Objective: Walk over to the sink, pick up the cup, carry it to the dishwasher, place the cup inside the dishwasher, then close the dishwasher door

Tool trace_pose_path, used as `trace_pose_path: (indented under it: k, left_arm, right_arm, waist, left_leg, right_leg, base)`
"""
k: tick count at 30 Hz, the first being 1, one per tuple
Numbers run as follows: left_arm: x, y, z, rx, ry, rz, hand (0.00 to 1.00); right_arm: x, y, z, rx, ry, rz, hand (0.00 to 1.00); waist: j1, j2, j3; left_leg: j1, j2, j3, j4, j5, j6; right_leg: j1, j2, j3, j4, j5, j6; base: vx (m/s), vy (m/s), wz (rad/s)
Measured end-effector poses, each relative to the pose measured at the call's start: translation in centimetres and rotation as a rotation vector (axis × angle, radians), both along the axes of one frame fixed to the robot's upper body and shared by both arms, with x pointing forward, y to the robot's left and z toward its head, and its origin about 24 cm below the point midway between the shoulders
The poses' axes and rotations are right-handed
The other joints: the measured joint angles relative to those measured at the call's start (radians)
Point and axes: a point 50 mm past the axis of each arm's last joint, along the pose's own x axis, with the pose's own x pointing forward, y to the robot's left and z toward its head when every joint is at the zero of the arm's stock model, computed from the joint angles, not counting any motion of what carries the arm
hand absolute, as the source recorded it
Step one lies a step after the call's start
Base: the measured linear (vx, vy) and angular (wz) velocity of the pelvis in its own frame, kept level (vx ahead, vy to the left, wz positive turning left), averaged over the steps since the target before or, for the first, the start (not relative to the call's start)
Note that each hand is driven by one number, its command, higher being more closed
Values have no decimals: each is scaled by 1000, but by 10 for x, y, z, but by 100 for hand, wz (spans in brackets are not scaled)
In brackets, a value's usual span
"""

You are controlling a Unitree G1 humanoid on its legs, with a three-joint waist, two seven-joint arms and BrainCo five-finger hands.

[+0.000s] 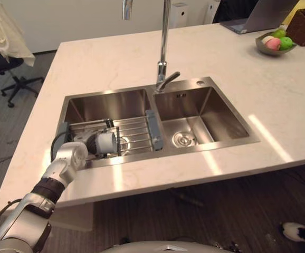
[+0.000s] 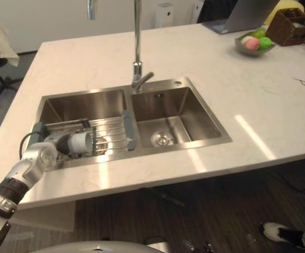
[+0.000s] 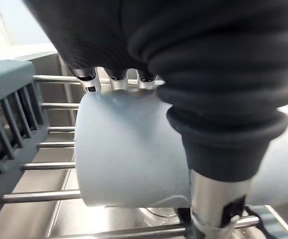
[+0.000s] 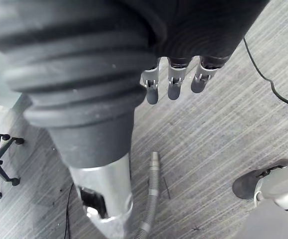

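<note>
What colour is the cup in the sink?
The cup is pale bluish white; best in left wrist view.

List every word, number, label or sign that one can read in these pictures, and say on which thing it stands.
No text can be read in these pictures.
Sink: a small dark mark on the rear wall of its right basin, too small to read.
Cup, held in the left hand: the side that shows is plain, with no print.

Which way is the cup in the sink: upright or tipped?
Tipped on its side: the cup lies lengthwise over the rack bars, with the left hand curled round it.
</note>
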Motion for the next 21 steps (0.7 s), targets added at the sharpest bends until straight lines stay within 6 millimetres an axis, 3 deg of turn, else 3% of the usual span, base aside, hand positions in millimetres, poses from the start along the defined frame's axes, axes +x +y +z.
trace_pose_path:
  k: [9, 10, 21]
  left_arm:
    - [-2, 12, -12, -3, 37, 78, 0]
    - [-2, 12, -13, -3, 46, 82, 100]
    - [-2, 22, -28, -47, 185, 168, 100]
  right_arm:
    - [6, -3, 3, -1, -27, 19, 0]
    - [5, -3, 3, -2, -24, 19, 0]
    - [8, -6, 4, 11, -27, 77, 0]
  waist:
    - [-16, 9, -2]
    - [-16, 6, 0]
    - [-20, 16, -7]
  left_leg:
    - [13, 1, 17, 0, -4, 0]
    - [14, 1, 18, 0, -5, 2]
    - [33, -1, 41, 0, -10, 5]
  right_leg:
    - [0, 1, 22, 5, 0, -1]
    - [-1, 1, 24, 5, 0, -1]
    - [5, 0, 53, 4, 0, 4]
  base:
    - [-22, -14, -7]
    - [-60, 0, -8]
    - [-16, 3, -6]
